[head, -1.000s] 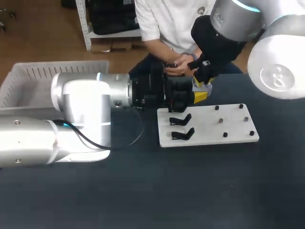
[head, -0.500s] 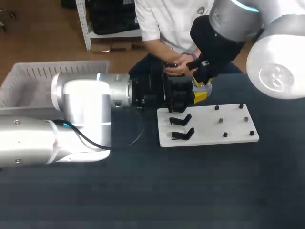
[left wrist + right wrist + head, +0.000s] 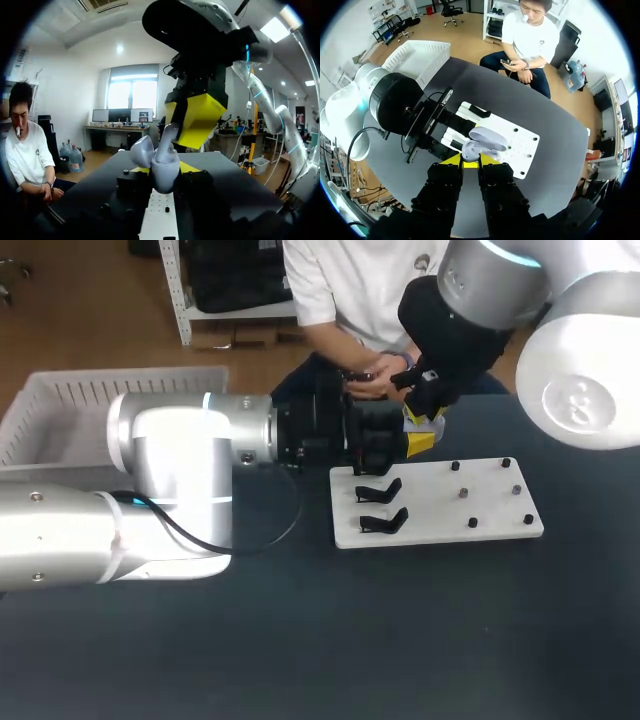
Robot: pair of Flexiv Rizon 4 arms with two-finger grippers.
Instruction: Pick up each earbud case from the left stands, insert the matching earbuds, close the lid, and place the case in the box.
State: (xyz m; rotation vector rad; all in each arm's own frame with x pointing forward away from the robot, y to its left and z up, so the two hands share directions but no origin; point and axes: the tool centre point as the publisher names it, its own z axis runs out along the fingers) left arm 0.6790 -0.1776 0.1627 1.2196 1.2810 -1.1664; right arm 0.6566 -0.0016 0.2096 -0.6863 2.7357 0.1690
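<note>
A pale lilac earbud case (image 3: 162,170) with its lid (image 3: 142,150) open is upright in my left gripper (image 3: 166,174), which is shut on it from both sides. From above, my right gripper (image 3: 192,120) holds a pale earbud (image 3: 168,135) with its stem down at the case's mouth. In the right wrist view the open case (image 3: 472,148) lies just ahead of the right gripper (image 3: 470,160). In the head view both grippers meet above the far left corner of the white board (image 3: 440,525): left gripper (image 3: 398,443), right gripper (image 3: 424,428).
Two empty black stands (image 3: 378,490) (image 3: 384,521) sit on the board's left part. Several small dark pegs (image 3: 465,493) dot its right part. A white slatted basket (image 3: 60,400) stands at the far left, behind my left arm.
</note>
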